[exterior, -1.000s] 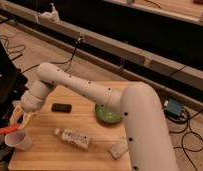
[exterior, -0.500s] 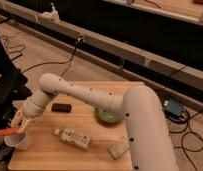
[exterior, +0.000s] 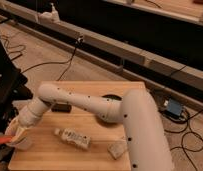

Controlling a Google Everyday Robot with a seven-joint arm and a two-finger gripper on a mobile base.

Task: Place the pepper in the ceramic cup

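The red-orange pepper [exterior: 6, 139] is held in my gripper [exterior: 15, 135] at the front left corner of the wooden table [exterior: 95, 150]. It sticks out to the left, just over the rim of the white ceramic cup [exterior: 22, 145], which stands right under the gripper. My white arm [exterior: 90, 105] reaches across the table from the right and hides most of the green bowl.
A white labelled bottle [exterior: 72, 138] lies on its side in the table's middle front. A small dark block [exterior: 61, 107] lies behind it. A crumpled grey-tan object [exterior: 116, 149] sits at the front right. Cables and a blue box [exterior: 172, 108] lie on the floor.
My gripper with the pepper has moved lower and slightly left, down to the cup's rim.
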